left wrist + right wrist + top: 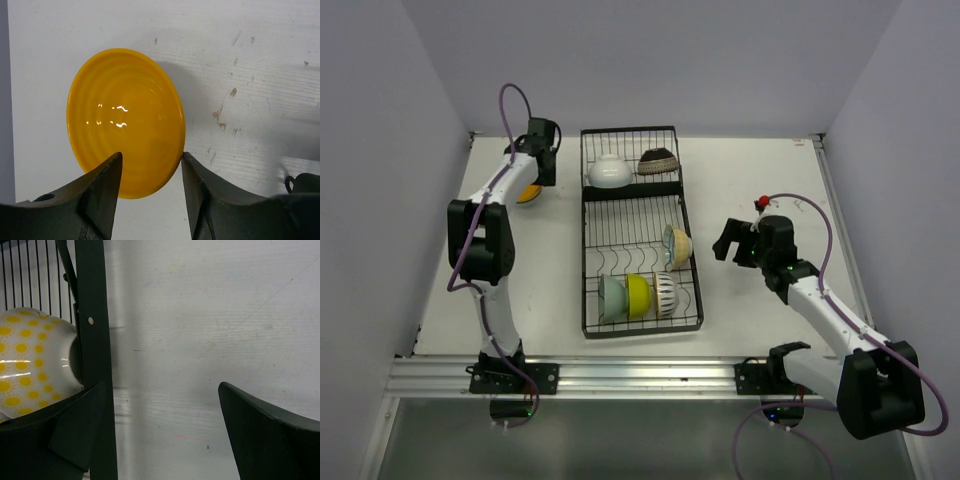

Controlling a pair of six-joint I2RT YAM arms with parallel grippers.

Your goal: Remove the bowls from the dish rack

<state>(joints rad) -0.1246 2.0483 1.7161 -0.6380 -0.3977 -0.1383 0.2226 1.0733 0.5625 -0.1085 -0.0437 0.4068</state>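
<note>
- Orange bowl (125,115) sits on table (550,270), 10 o'clock from rack (632,198).
- Left gripper (151,157) fingers are part-spread astride its near rim. A crooked retreat could drag or flip it.
- Right gripper (162,385) is spread wide and empty at rack's 3 o'clock. Reaching for dotted bowl (30,360) risks hitting the rack frame and shoving the rack.

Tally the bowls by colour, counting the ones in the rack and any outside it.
White bowl: 1
Dark brown patterned bowl: 1
Cream dotted bowl: 1
Pale green bowl: 1
Yellow-green bowl: 1
Striped bowl: 1
Orange bowl: 1
Total in view: 7
</note>
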